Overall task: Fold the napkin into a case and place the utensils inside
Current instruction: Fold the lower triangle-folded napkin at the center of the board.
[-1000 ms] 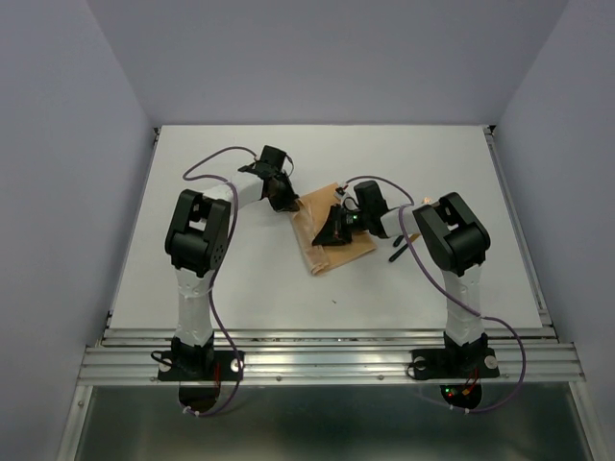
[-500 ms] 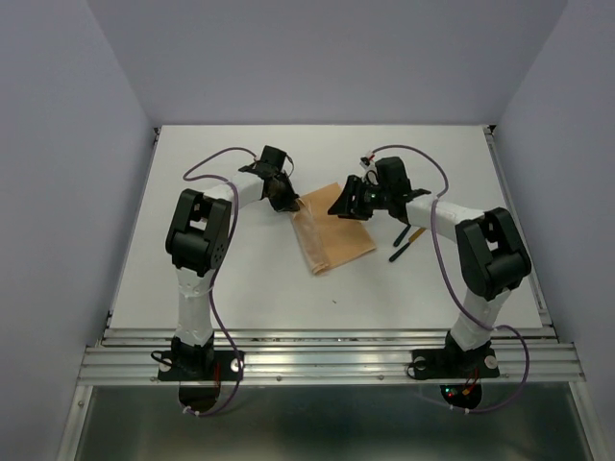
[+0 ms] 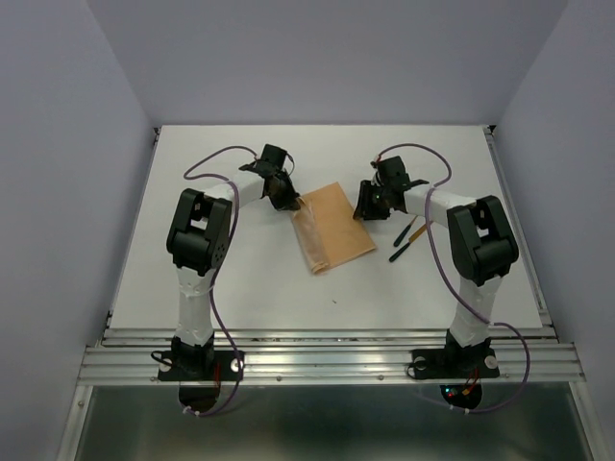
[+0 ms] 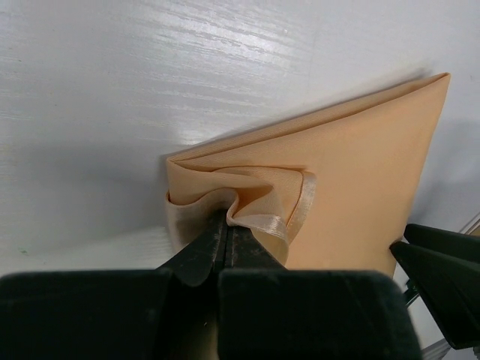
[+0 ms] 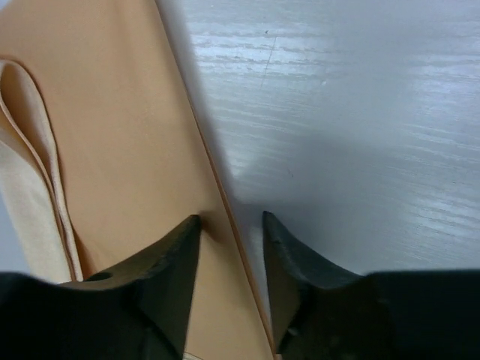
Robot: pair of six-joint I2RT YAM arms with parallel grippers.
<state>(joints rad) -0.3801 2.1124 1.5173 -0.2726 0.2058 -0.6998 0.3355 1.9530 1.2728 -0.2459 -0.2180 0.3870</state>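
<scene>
The peach-orange napkin (image 3: 334, 228) lies folded flat at mid-table as a slanted rectangle. My left gripper (image 3: 294, 203) is shut on a bunched layer at the napkin's (image 4: 360, 165) upper-left corner, and that layer is lifted and rumpled at the left gripper (image 4: 227, 225). My right gripper (image 3: 361, 212) is open at the cloth's far right edge. In the right wrist view the napkin's (image 5: 105, 127) straight edge runs between the fingers of the right gripper (image 5: 231, 225), one finger (image 5: 174, 259) over cloth, the other over bare table. Two slim utensils (image 3: 407, 235) lie on the table right of the napkin.
The white table (image 3: 231, 279) is walled at the back and on both sides. A metal rail (image 3: 327, 351) runs along its near edge by the arm bases. Purple cables (image 3: 207, 165) loop above each arm.
My right gripper opened and moved from over the napkin's middle out to its far right edge, the arm stretching away. The left gripper kept its hold in the same spot.
</scene>
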